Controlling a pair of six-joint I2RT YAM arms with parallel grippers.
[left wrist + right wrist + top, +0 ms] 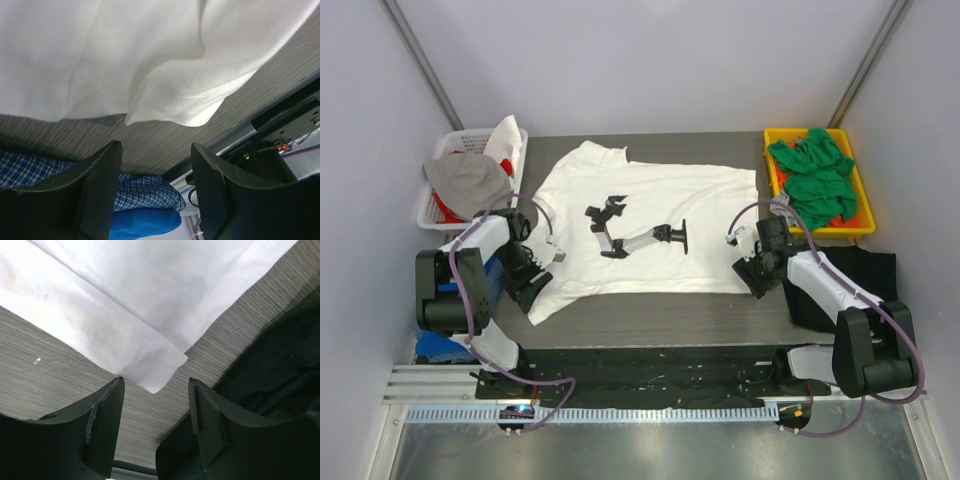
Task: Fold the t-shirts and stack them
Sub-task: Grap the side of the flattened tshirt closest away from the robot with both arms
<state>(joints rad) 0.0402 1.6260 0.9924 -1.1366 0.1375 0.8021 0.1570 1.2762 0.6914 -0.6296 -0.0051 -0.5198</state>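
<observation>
White t-shirt (650, 225) flat, jaws apart at its near corners
Green t-shirts (815, 175) in yellow bin (855, 229) right, basket (428, 210) left

Dark grey wood-grain tabletop (660, 315) fills the middle of the top view. White short-sleeved cloth t-shirt with a small black print (660, 215) lies spread flat at centre, collar toward upper left and hem at right. Yellow rectangular plastic tray (767, 160) sits at upper right, close beside the hem. Crumpled black cloth garment (875, 268) lies at lower right, near the shirt's lower hem corner with bare table between.
</observation>
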